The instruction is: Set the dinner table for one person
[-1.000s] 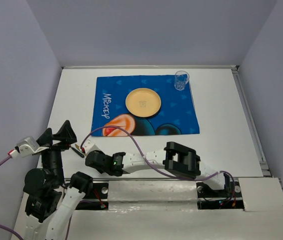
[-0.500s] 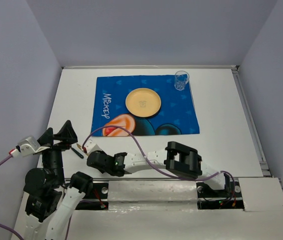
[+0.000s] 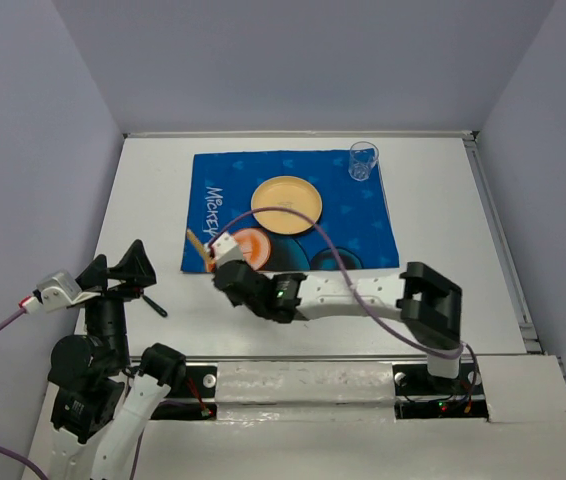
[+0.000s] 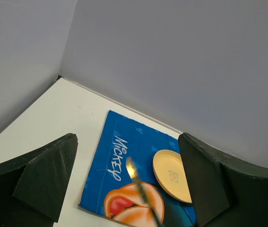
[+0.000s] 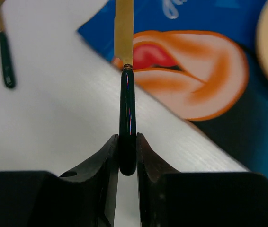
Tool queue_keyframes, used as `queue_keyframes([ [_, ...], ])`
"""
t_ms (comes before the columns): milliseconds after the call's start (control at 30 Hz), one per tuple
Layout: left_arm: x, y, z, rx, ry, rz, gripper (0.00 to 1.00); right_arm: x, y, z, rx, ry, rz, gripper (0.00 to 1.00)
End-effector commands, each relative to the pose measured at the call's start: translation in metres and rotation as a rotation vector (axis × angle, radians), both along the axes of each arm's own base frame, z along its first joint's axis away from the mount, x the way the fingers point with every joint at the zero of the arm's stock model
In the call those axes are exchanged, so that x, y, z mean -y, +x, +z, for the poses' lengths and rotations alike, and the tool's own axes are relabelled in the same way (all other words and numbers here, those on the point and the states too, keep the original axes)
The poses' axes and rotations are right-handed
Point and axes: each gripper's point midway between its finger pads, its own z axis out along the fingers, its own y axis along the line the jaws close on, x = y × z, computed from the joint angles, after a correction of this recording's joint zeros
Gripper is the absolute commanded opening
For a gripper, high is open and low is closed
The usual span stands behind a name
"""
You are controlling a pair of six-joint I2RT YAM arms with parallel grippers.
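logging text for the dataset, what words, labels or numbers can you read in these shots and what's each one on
"Mickey": white script on the blue cloth mat, near its left edge; it reads in both the top view and the left wrist view.
Small mark at the centre of the yellow plate: too small to read.
No other text, number or sign shows.

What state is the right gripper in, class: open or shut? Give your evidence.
Shut on a utensil: both fingers of the right gripper press its dark handle, gold end pointing ahead.
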Motion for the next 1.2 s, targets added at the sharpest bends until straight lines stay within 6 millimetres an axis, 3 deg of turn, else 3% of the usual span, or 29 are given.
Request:
queue_keyframes([
  [0, 0.003, 0.005, 0.007, 0.027, -0.003, -0.005, 0.99, 0.087, 0.088, 0.061, 0.069, 0.166, -0.308, 0.00],
  [33, 0.003, 0.005, 0.007, 0.027, -0.002, -0.007, 0.99, 0.108, 0.100, 0.062, 0.070, 0.171, -0.358, 0.00],
  [67, 0.003, 0.005, 0.007, 0.028, -0.002, -0.006, 0.99, 0.133, 0.105, 0.046, 0.053, 0.142, -0.400, 0.00],
  [100, 0.004, 0.005, 0.007, 0.030, -0.001, -0.009, 0.99, 0.152, 0.113, 0.046, 0.042, 0.164, -0.454, 0.00],
  [133, 0.004, 0.004, 0.008, 0.034, -0.003, -0.010, 0.99, 0.186, 0.133, 0.056, 0.055, 0.195, -0.541, 0.00],
  [167, 0.005, 0.005, 0.008, 0.033, -0.001, -0.013, 0.99, 0.210, 0.136, 0.040, 0.033, 0.180, -0.595, 0.00],
  [233, 0.005, 0.005, 0.008, 0.034, -0.002, -0.015, 0.99, 0.257, 0.155, 0.035, 0.020, 0.197, -0.710, 0.00],
  [267, 0.005, 0.006, 0.008, 0.033, -0.001, -0.015, 0.99, 0.275, 0.156, 0.020, -0.004, 0.182, -0.749, 0.00],
  [433, 0.007, 0.008, 0.008, 0.030, 0.006, -0.021, 0.99, 0.330, 0.176, -0.005, -0.032, 0.153, -0.866, 0.00],
  [600, 0.008, 0.007, 0.008, 0.034, 0.005, -0.024, 0.99, 0.349, 0.191, -0.020, -0.053, 0.141, -0.877, 0.00],
  [1167, 0.008, 0.008, 0.008, 0.033, 0.008, -0.026, 0.99, 0.328, 0.197, -0.044, -0.077, 0.133, -0.729, 0.00],
])
